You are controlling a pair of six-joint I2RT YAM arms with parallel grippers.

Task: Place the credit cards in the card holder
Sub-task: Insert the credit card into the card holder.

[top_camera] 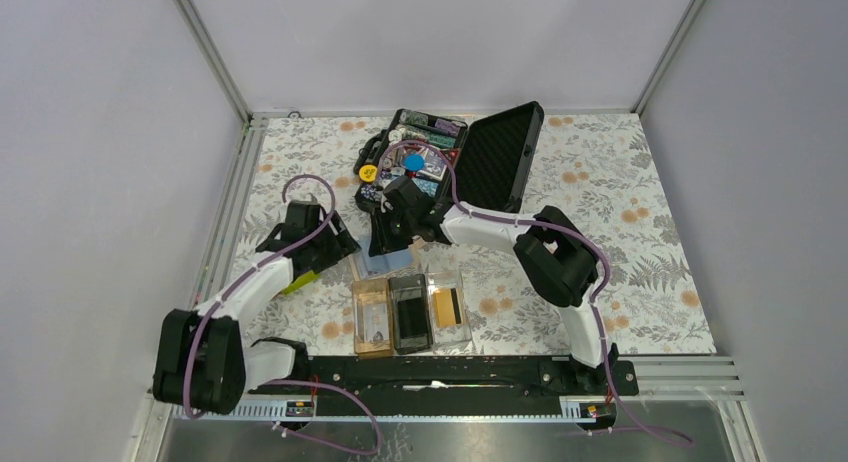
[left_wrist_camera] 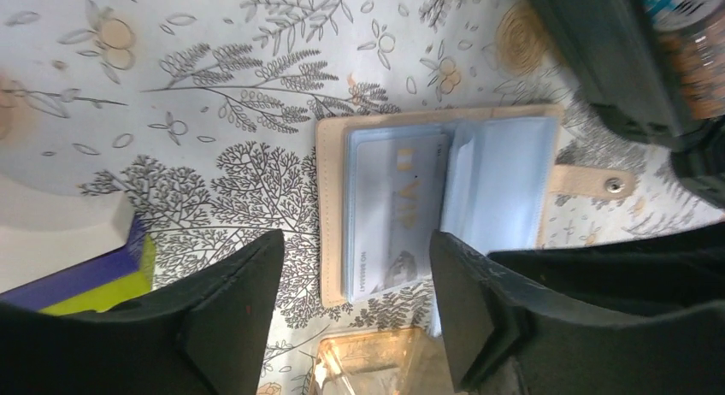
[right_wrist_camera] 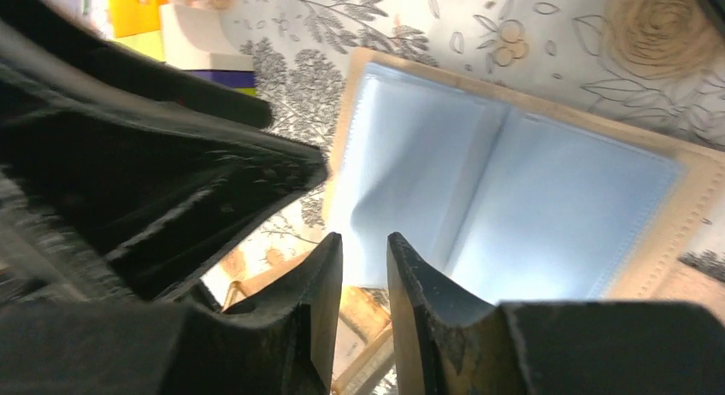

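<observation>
The gold credit card (top_camera: pixel 447 304), likely light, stiff and slick, best pinched by its long edges, lies in the card holder (top_camera: pixel 357 322) to the lower right of the wallet (top_camera: pixel 392 254), while the left gripper (left_wrist_camera: pixel 355 250) gapes empty and the right gripper (right_wrist_camera: pixel 363 250) stands narrowly parted.

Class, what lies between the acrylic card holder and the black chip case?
An open beige wallet with blue card sleeves lies there, shown in the top view.
</observation>
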